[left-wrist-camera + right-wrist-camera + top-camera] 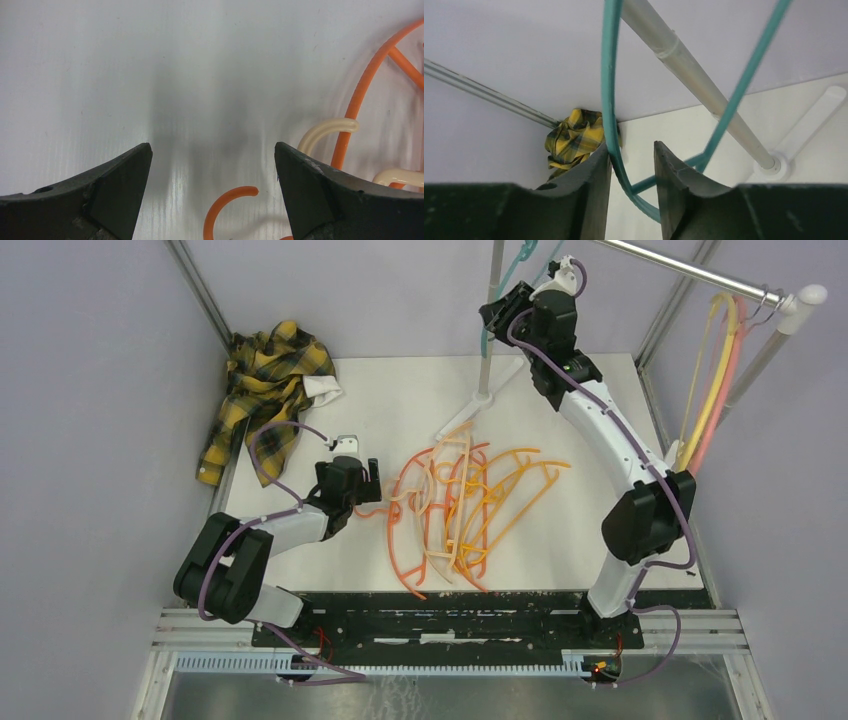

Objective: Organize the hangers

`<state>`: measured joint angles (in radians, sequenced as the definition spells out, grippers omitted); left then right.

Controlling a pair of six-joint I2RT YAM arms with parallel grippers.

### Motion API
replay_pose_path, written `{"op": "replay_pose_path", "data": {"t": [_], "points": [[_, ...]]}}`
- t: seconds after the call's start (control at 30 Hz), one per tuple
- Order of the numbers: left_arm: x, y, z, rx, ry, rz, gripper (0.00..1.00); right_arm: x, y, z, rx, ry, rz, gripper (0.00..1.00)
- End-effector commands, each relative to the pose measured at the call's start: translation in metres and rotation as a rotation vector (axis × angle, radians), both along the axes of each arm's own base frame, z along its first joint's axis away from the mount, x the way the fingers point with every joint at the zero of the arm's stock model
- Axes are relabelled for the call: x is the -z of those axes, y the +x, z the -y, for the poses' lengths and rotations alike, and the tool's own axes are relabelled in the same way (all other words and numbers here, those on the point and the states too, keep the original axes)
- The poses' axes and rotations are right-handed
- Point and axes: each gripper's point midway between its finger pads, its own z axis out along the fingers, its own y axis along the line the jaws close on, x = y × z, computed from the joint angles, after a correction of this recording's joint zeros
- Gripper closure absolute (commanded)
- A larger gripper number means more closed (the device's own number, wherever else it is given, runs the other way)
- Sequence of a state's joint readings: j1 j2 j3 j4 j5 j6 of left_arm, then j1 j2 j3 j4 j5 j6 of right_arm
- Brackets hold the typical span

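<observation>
dangling beside the pole [684, 65], a teal hanger [610, 75] sits loose between the right gripper's [631, 150] parted jaws; left gripper [212, 147] gapes over hangers [450, 505] on the tabletop [400, 400]. likely light, springy, slippery: pinch near the hook.

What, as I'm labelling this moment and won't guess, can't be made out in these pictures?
- Teal hanger: its hook is cut off by the top edge in the right wrist and top views, so whether it hangs on the rail is unclear.
- Pile of hangers: top view, overlaps hide the count.
- Orange hook: left wrist view, its hanger is cut off by the bottom edge.
</observation>
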<state>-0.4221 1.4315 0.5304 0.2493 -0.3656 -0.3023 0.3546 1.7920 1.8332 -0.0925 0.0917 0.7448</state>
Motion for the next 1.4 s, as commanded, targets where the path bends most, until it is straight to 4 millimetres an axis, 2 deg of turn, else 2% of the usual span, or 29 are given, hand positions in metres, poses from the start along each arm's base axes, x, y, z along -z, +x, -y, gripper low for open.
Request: {"op": "replay_pose_path", "data": {"t": [0.0, 0.17, 0.27, 0.33, 0.4, 0.63, 0.73, 0.87, 0.97, 1.2, 1.27, 1.37], "points": [[-0.018, 0.015, 0.004, -0.038, -0.046, 0.073, 0.01, -0.024, -0.019, 0.011, 0.024, -0.012, 0.055, 0.52], [-0.018, 0.015, 0.003, -0.038, -0.047, 0.074, 0.01, -0.037, -0.038, 0.021, 0.034, -0.022, 0.103, 0.3], [-0.018, 0.015, 0.004, -0.037, -0.046, 0.071, 0.01, -0.046, -0.057, 0.027, 0.028, -0.024, 0.145, 0.2], [-0.017, 0.015, 0.004, -0.036, -0.045, 0.07, 0.01, -0.052, -0.073, 0.033, 0.028, -0.031, 0.17, 0.07], [-0.017, 0.016, 0.004, -0.035, -0.045, 0.069, 0.01, -0.053, -0.088, 0.038, 0.023, -0.043, 0.19, 0.02], [-0.014, 0.017, 0.004, -0.034, -0.04, 0.061, 0.01, -0.025, -0.145, 0.064, 0.052, -0.114, 0.188, 0.0], [-0.013, 0.016, 0.004, -0.036, -0.04, 0.059, 0.01, -0.001, -0.169, 0.067, 0.045, -0.176, 0.139, 0.0], [-0.012, 0.016, 0.005, -0.035, -0.038, 0.056, 0.01, 0.046, -0.193, 0.064, 0.029, -0.245, 0.06, 0.01], [-0.012, 0.017, 0.005, -0.035, -0.037, 0.054, 0.01, 0.087, -0.207, 0.052, -0.037, -0.281, -0.022, 0.03], [-0.011, 0.017, 0.004, -0.038, -0.036, 0.054, 0.01, 0.199, -0.247, -0.007, -0.311, -0.432, -0.263, 0.18], [-0.011, 0.017, 0.004, -0.04, -0.036, 0.053, 0.01, 0.225, -0.261, -0.024, -0.372, -0.473, -0.312, 0.21], [-0.011, 0.018, 0.004, -0.038, -0.034, 0.052, 0.01, 0.251, -0.278, -0.05, -0.442, -0.504, -0.355, 0.22]]}}
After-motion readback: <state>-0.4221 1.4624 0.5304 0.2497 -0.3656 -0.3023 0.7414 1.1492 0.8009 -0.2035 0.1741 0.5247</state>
